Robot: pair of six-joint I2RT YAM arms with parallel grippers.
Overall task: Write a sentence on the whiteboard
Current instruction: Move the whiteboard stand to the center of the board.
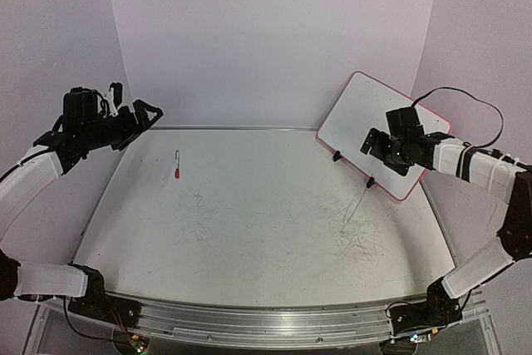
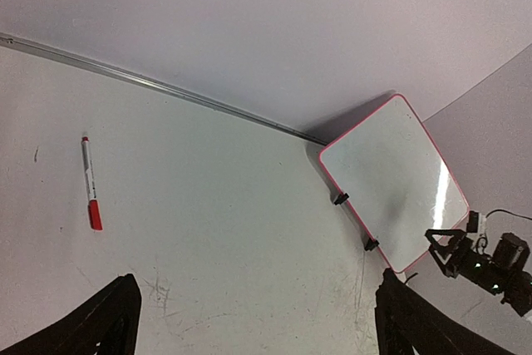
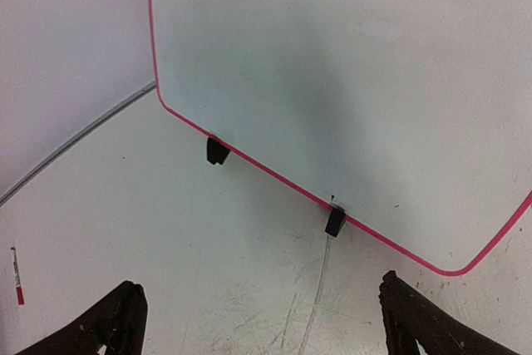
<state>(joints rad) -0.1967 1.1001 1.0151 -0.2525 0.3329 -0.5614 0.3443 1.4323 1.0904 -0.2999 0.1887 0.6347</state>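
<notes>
Progress is nil as far as visible: on the surface (image 1: 249, 239), the whiteboard (image 1: 359, 118) leans in the far right corner on its two clip feet (image 1: 337, 156), its face blank, with no sentence on it. Both the left hand (image 1: 152, 114) and the right hand (image 1: 369, 145) are spread and empty, the right one just before the board. The marker (image 1: 177, 164) lies untouched at far left; pickup and all writing remain.

The scuffed white table (image 1: 249, 230) carried a red-capped marker (image 1: 177, 164) in the frame's upper left and the whiteboard (image 1: 353, 114), propped on two black feet (image 1: 337, 156), at the upper right.
</notes>
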